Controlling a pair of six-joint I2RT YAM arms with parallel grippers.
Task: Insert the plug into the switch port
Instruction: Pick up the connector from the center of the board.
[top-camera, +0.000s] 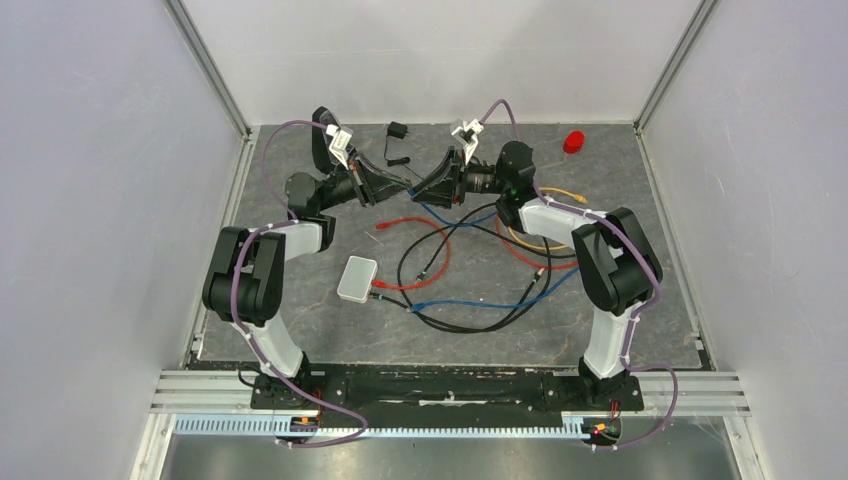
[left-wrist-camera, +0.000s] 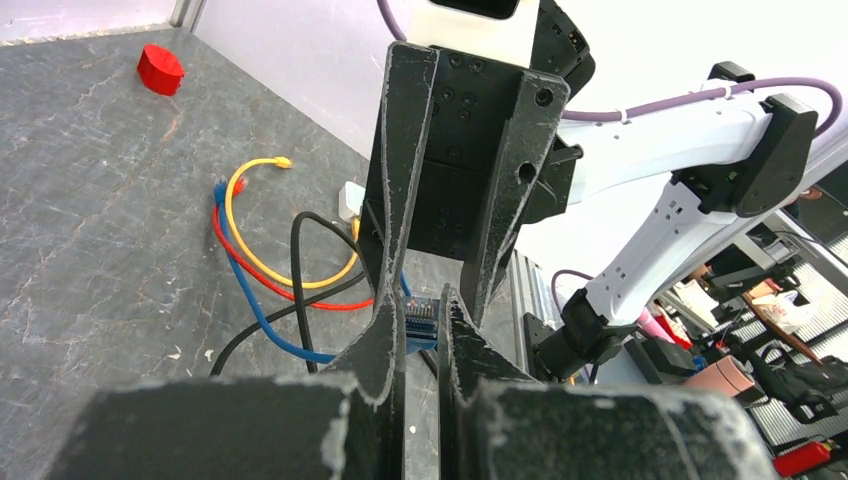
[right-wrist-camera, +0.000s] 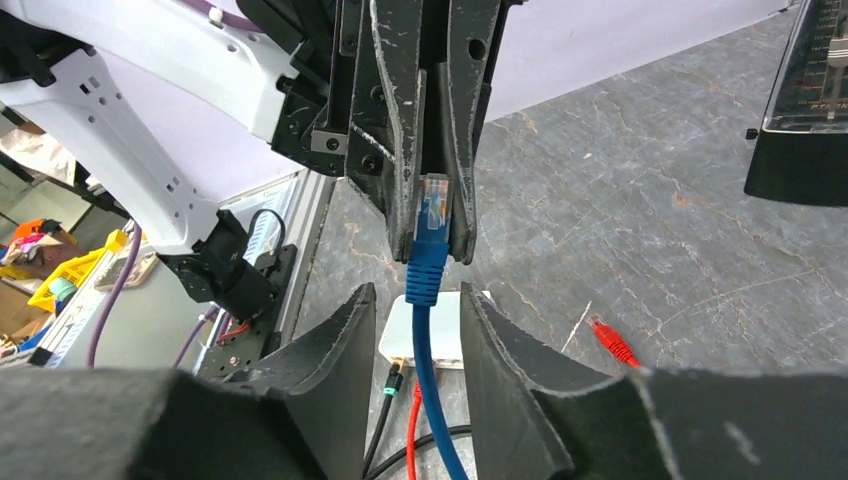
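Between the left fingers, the plug is half hidden.

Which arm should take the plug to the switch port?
Left, likely: the left fingers clamp the blue plug, the right fingers stand open, and the switch lies on the left arm's side.

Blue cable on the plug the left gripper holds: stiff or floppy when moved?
Probably floppy: the blue cable trails from the plug in the left gripper and lies in loose curves. It may drag, since it crosses the black cable. The plug itself looks rigid.
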